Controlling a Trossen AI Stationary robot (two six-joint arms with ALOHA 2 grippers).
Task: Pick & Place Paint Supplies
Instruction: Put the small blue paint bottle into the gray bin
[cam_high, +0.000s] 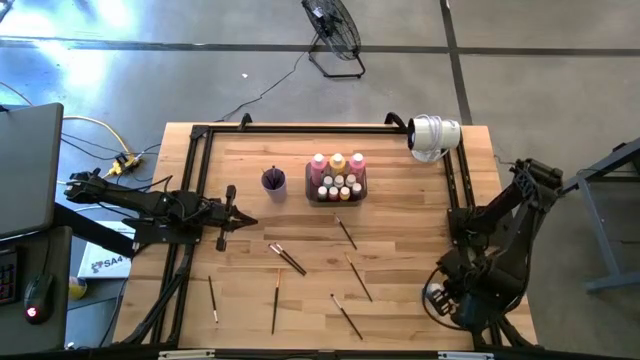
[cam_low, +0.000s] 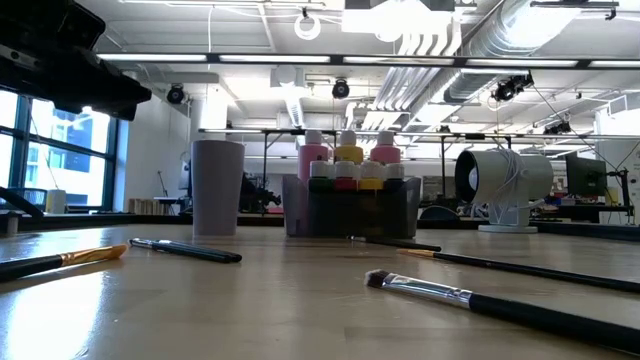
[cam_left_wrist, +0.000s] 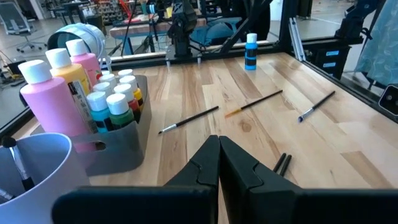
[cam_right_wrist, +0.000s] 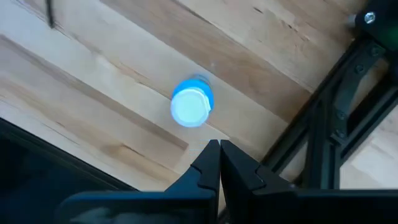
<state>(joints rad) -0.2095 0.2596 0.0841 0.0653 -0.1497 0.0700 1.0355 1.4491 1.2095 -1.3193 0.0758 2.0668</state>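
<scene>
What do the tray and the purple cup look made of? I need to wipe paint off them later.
The tray looks like matte dark grey moulded plastic: smooth walls, rounded corners, dull sheen. The purple cup also seems to be plastic, pale lilac and satin, with a thin, even rim. Neither is certain from looks alone.

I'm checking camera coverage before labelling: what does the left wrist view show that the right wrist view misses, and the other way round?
Only the left wrist view shows the dark grey tray holding the paint bottles, the purple cup, several paintbrushes lying on the table, and the shut left claw.

Only the right wrist view shows the shut right claw, poised above the blue bottle.

Both show that lone blue bottle with its white cap, standing apart from the tray.
</scene>
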